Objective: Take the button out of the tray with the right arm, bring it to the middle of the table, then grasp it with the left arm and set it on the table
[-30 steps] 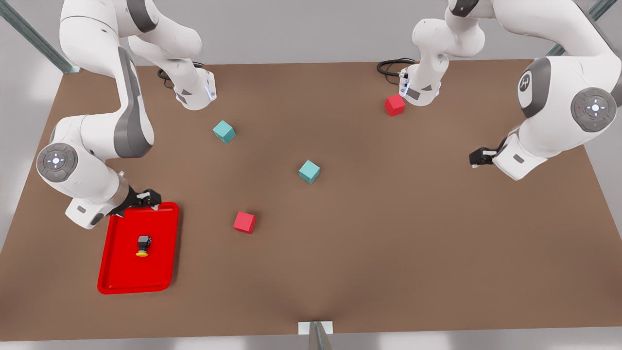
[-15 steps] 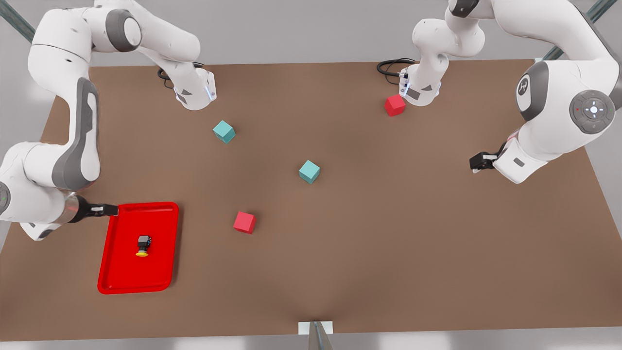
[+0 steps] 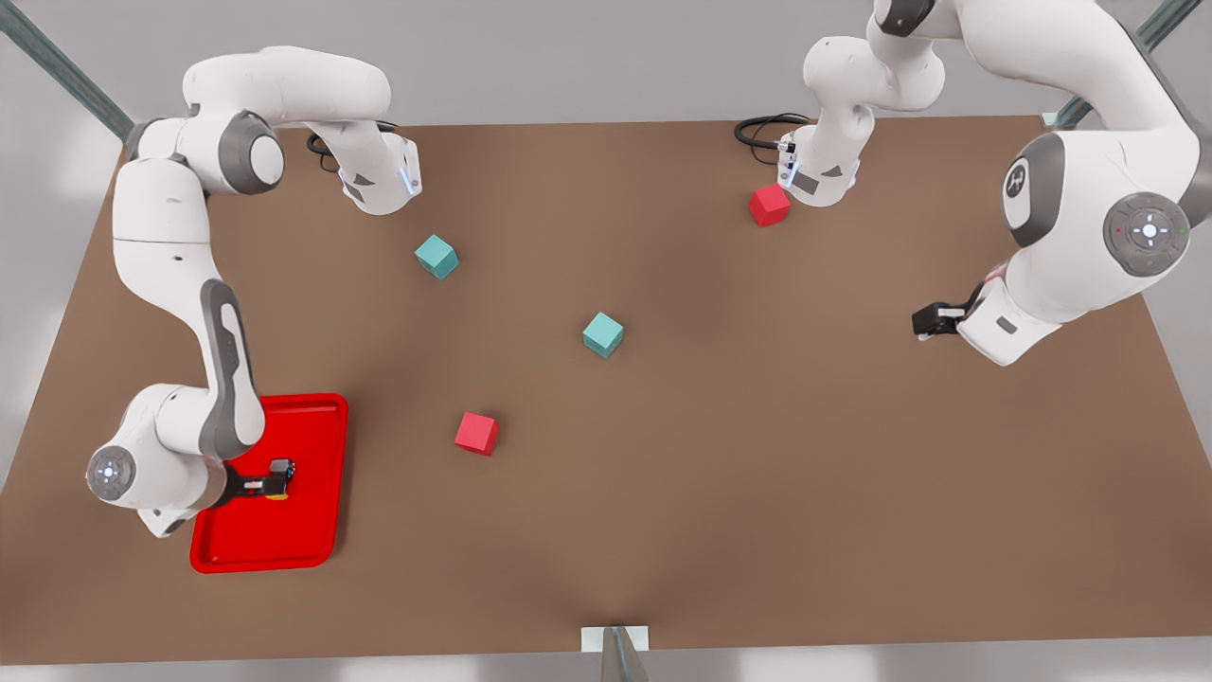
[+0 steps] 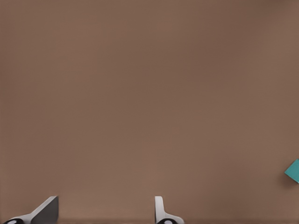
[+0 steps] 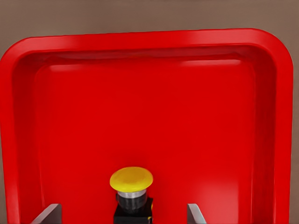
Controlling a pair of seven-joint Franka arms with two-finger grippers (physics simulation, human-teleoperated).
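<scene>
Right gripper (image 3: 275, 483) hung over the tray (image 3: 312, 540), jaws spread either side of the button (image 5: 132, 186), whose body was partly cut off. Left gripper (image 3: 923, 320) waited far from the tray over bare worktop (image 3: 757, 474), jaws apart, tips barely visible.

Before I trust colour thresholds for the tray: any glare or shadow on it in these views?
Right wrist view: pale highlight bands along the tray's far inner wall and rim; button cap evenly lit. Front view: the right gripper and its arm cover part of the tray; the rest is uniformly red, without glare.

The button (image 3: 280, 470) lies in the tray (image 3: 317, 530), at the table's (image 3: 757, 493) front-view left.
</scene>
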